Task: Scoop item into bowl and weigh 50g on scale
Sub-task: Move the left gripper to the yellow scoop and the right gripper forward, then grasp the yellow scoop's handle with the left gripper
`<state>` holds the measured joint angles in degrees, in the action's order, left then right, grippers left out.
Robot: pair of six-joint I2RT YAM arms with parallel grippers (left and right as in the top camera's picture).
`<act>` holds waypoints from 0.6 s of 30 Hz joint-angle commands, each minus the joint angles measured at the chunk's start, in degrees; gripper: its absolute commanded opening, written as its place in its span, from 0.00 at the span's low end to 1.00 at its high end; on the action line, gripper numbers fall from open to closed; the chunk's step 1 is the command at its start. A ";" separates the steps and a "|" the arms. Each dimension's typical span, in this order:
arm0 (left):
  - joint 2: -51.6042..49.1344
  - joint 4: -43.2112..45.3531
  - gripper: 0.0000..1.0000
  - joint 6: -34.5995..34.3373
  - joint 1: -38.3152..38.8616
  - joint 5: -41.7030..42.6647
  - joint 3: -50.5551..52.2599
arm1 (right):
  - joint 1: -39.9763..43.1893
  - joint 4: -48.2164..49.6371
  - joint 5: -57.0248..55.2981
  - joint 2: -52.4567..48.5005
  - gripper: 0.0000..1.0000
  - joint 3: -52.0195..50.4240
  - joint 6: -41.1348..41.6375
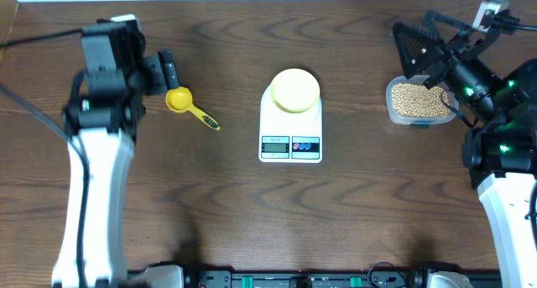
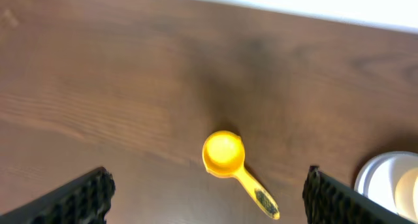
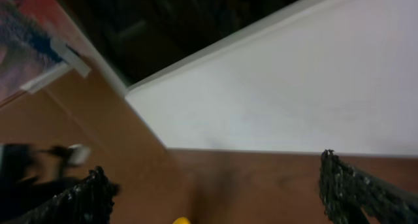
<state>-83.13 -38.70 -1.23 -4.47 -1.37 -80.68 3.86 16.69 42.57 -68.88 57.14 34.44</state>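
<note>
A white rounded-rectangle digital kitchen scale (image 1: 290, 137) lies in the middle of the brown wooden table (image 1: 352, 212). The small round pale-yellow plastic bowl (image 1: 295, 89) stands on the far part of the scale. The digits on its grey display are too small to read, and from above the inside of the bowl is hard to make out.

The many small tan-beige beans (image 1: 417, 99) fill a clear rectangular plastic tub (image 1: 389, 103) to the right of the scale. The right arm partly covers the tub's right side. The right gripper (image 1: 428, 57) hangs over the tub's far edge with its jaws fully apart, and it holds nothing. In the right wrist view only the two black finger edges show, with a white wall between them. A small yellow spot at the bottom edge cannot be identified.

A bright yellow plastic scoop (image 1: 186, 103) lies on the table left of the scale. The left gripper (image 2: 208, 191) hovers above it, jaws spread wide and empty. In the left wrist view the scale is cut off at the lower right corner.
</note>
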 commanded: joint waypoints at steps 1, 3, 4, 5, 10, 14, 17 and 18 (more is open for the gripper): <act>-6.47 -2.08 0.95 -3.72 -2.78 5.09 -1.79 | -0.11 -3.08 3.61 0.39 0.99 0.94 2.16; -9.42 -3.10 0.95 -5.16 -4.44 5.05 -1.79 | -0.28 -7.78 4.46 0.39 0.99 0.94 2.05; -10.45 -3.39 0.95 -5.55 -5.05 5.05 -1.79 | -0.33 -9.70 4.66 0.39 0.99 0.92 1.64; -11.69 -3.72 0.95 -6.27 -5.88 5.09 -1.79 | -0.48 -11.96 4.79 0.39 0.99 0.94 0.98; -15.08 -4.15 0.95 -6.62 -7.54 9.07 -1.77 | -1.38 -19.32 5.62 0.39 0.99 0.94 -3.89; -16.31 -3.21 0.95 -3.04 -7.54 9.09 -0.68 | -1.66 -25.03 5.35 0.37 0.99 0.92 -8.35; -17.75 -2.58 0.95 -2.82 -7.52 9.11 -0.63 | -1.66 -29.18 5.35 0.35 0.99 0.92 -10.64; -18.34 -2.45 0.95 -2.38 -7.52 9.09 -0.63 | -1.66 -30.21 5.38 0.35 0.99 0.92 -11.23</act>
<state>-99.44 -41.34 -5.30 -11.94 6.96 -81.54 2.48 -12.14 47.11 -68.88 57.39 27.62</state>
